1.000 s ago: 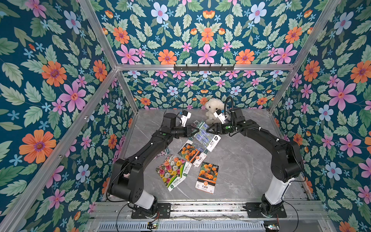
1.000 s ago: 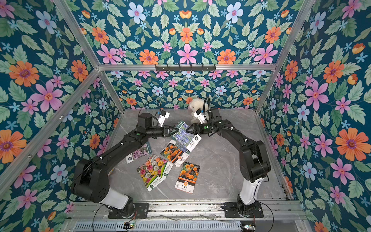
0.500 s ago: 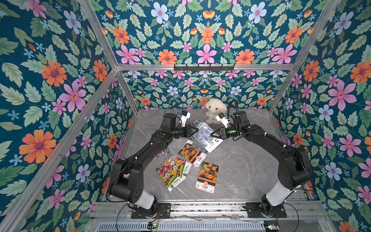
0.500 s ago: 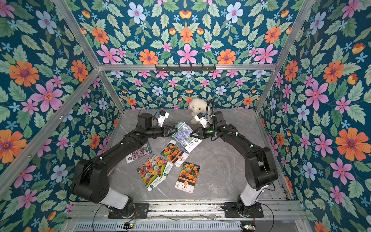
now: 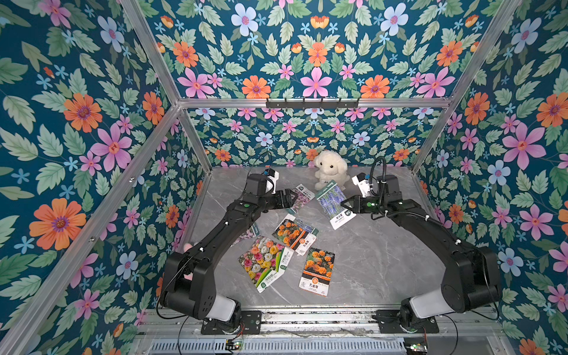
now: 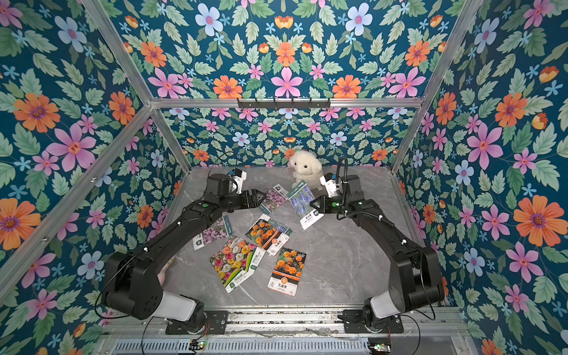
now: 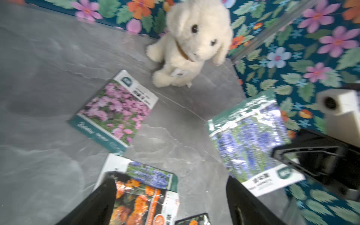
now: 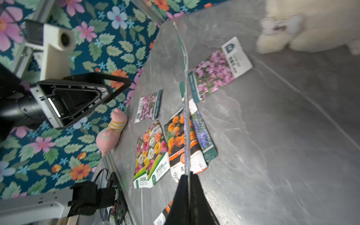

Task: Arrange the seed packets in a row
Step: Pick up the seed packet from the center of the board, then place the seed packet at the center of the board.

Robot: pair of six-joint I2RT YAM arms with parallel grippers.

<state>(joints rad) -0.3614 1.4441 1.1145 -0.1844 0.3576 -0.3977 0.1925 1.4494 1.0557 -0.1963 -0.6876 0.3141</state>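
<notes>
My right gripper (image 5: 345, 204) (image 8: 188, 176) is shut on the edge of a blue-purple lavender seed packet (image 5: 333, 204) (image 6: 302, 204) (image 7: 251, 140), held tilted above the table in front of the dog. My left gripper (image 5: 292, 198) (image 7: 170, 181) is open and empty beside a pink-purple packet (image 5: 302, 196) (image 7: 116, 111) lying flat. Nearer the front lie an orange marigold packet (image 5: 293, 235) overlapping another lavender packet (image 8: 202, 134), two overlapped multicolour packets (image 5: 264, 262), a second marigold packet (image 5: 318, 270), and a second pink-purple packet (image 6: 212, 230) partly under the left arm.
A white plush dog (image 5: 330, 167) sits at the back wall, just behind the held packet. A pink plush toy (image 8: 113, 132) lies at the table's left edge. The grey marble table (image 5: 384, 261) is walled in by floral panels.
The right gripper shut on the lavender packet, then the left gripper opened and let it go. The right arm has drawn the packet to the right, away from the left gripper.
</notes>
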